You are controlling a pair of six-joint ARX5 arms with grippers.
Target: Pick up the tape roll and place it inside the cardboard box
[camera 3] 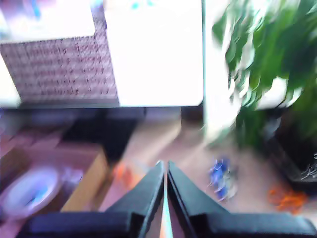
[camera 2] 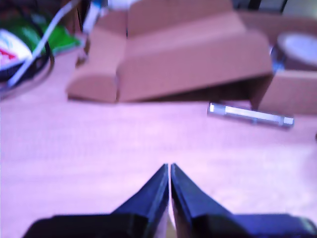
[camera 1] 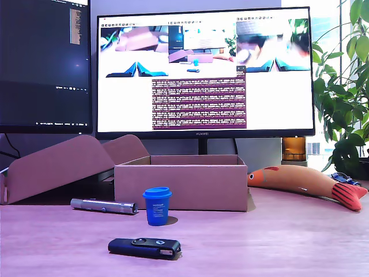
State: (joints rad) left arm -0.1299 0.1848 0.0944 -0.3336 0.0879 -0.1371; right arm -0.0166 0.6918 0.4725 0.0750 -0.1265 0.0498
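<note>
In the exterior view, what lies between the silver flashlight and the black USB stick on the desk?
Bare desk only. In the exterior view nothing sits between the flashlight and the USB stick; the blue cup stands off to the exterior view's right of that stretch.

On the table [camera 1: 300, 236], the cardboard box [camera 1: 181, 184] stands before the monitor [camera 1: 204, 72]. A slanted cardboard piece [camera 1: 57, 164] lies at the exterior view's left of the box, a toy fish [camera 1: 305, 184] at its right. Before the box stands a cup [camera 1: 157, 205], with a metal flashlight [camera 1: 104, 205] just beside it toward the exterior view's left. Nearest the camera lies a USB stick [camera 1: 144, 248]. A potted plant [camera 1: 343, 86] stands behind the fish.
</note>
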